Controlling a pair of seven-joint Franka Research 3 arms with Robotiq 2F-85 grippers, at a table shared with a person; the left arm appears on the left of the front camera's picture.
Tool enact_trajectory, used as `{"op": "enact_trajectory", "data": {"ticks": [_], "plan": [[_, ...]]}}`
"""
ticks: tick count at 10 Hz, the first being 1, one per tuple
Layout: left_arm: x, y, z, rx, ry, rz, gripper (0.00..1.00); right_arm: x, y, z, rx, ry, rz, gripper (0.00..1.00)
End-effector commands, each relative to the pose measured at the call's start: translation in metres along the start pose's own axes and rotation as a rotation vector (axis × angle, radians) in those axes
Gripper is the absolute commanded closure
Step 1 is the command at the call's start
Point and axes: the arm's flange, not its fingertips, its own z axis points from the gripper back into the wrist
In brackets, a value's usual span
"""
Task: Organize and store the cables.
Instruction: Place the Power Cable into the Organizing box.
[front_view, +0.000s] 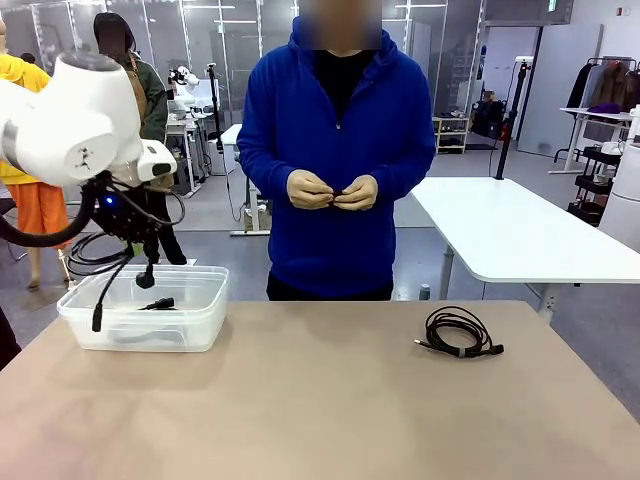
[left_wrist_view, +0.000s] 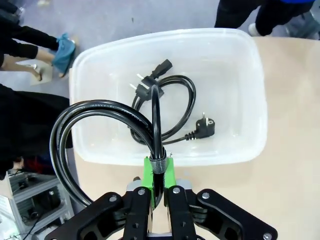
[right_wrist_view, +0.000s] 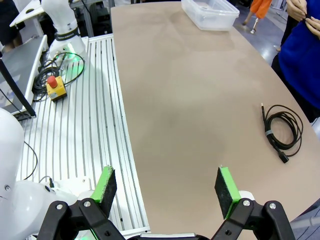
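Left gripper (left_wrist_view: 159, 192) clamps a power cable (left_wrist_view: 100, 112) over the clear bin (left_wrist_view: 250, 90); right gripper (right_wrist_view: 167, 187) open. Next: release, then fetch coiled cable (front_view: 458, 333) on bench (front_view: 320, 400).

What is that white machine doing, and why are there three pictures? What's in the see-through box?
The white machine is a robot arm, and there are two of them. One picture is taken from between them, looking across the table at a person in blue, whose hands are busy with something small. The other two come from little cameras on the robot's wrists, looking along its fingers. The left gripper is pinched shut on a black cable, holding it over the clear box. Another cable with plugs already lies inside that box. The right gripper is wide open and holds nothing. One more coiled cable waits on the table.
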Motion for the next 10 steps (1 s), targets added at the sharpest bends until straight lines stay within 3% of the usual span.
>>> {"op": "enact_trajectory", "data": {"ticks": [1,4,5,8,10], "plan": [[0.014,-0.004,-0.03,0.046,-0.037,0.052,0.9,-0.001,0.001,-0.001,-0.003,-0.012,0.02,0.0],[0.017,-0.004,-0.088,0.095,-0.021,0.138,0.9,-0.001,0.001,-0.001,-0.003,-0.012,0.02,0.0],[0.024,-0.001,-0.085,-0.049,-0.08,0.265,0.9,-0.001,0.001,-0.001,-0.003,-0.012,0.02,0.0],[0.034,-0.011,-0.094,0.016,-0.067,0.271,0.9,-0.001,0.001,-0.001,-0.003,-0.012,0.02,0.0],[0.037,-0.016,-0.098,0.014,0.009,0.269,0.9,-0.001,0.001,-0.001,-0.003,-0.012,0.02,0.0]]}}
